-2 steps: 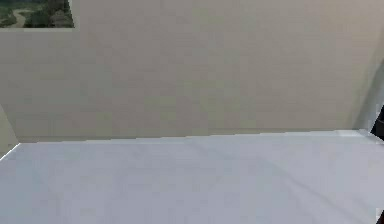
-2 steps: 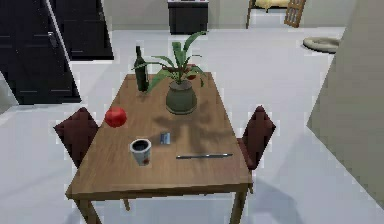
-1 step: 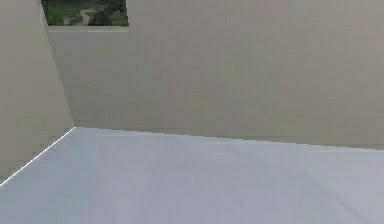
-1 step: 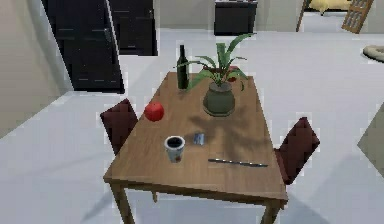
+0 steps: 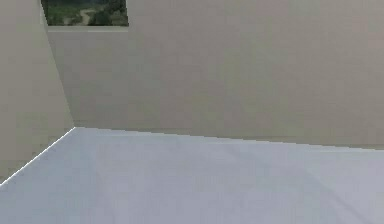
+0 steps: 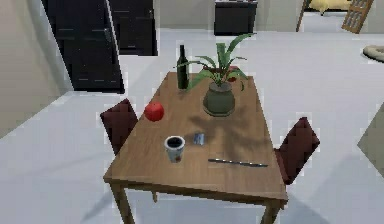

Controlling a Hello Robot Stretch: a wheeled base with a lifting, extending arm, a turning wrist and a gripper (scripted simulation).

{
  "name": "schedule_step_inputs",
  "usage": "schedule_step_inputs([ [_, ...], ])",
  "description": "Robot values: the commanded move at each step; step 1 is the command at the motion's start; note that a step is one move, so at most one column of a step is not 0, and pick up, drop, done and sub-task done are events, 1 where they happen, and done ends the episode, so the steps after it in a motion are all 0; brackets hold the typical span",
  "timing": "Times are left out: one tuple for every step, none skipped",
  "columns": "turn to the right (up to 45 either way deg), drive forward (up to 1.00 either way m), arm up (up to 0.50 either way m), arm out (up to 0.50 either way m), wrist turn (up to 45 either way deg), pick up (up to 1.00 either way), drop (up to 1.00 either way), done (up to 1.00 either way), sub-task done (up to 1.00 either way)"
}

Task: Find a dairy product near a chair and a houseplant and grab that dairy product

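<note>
**Surface w/ plant + 2 chairs in arm side view; dairy item not made out**

Arm side view: wooden surface [image 6: 190, 178] mid-frame, clock read from its centre.
- Plant [image 6: 220, 82] in dark pot at 1 o'clock, leaves spread wide.
- Dark bottle [image 6: 182, 68] upright at 11, just beside plant.
- Red round thing [image 6: 154, 112] at 10, near edge.
- Cup [image 6: 175, 148] w/ dark inside at 8.
- Small pale-blue blob [image 6: 200, 138] near centre, just beside cup at cup's 2 o'clock; too small to name.
- Thin dark rod [image 6: 238, 161] lying flat at 5.
- Dark-red chair [image 6: 118, 122] at 9, tucked against edge; 2nd chair [image 6: 297, 148] at 4.

Dairy item: can't tell which of the small things it is; if any, on that surface between both chairs, near plant.

Fingers: state can't tell.

Dark cabinet [image 6: 90, 40] at frame's 11, dark box [image 6: 235, 15] at 12.

Forward view: bare wall corner, pale floor [image 5: 200, 180], framed picture [image 5: 88, 12] at 11.
</note>
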Motion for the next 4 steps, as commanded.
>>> schedule_step_inputs([
  [0.0,0.00,0.38,0.00,0.0,0.00,0.00,0.00,0.00],
  [0.0,0.00,0.00,0.34,0.0,0.00,0.00,0.00,0.00],
  [0.0,0.00,0.00,0.00,45.0,0.00,0.00,0.00,0.00],
  [0.0,0.00,0.00,0.00,45.0,0.00,0.00,0.00,0.00],
])
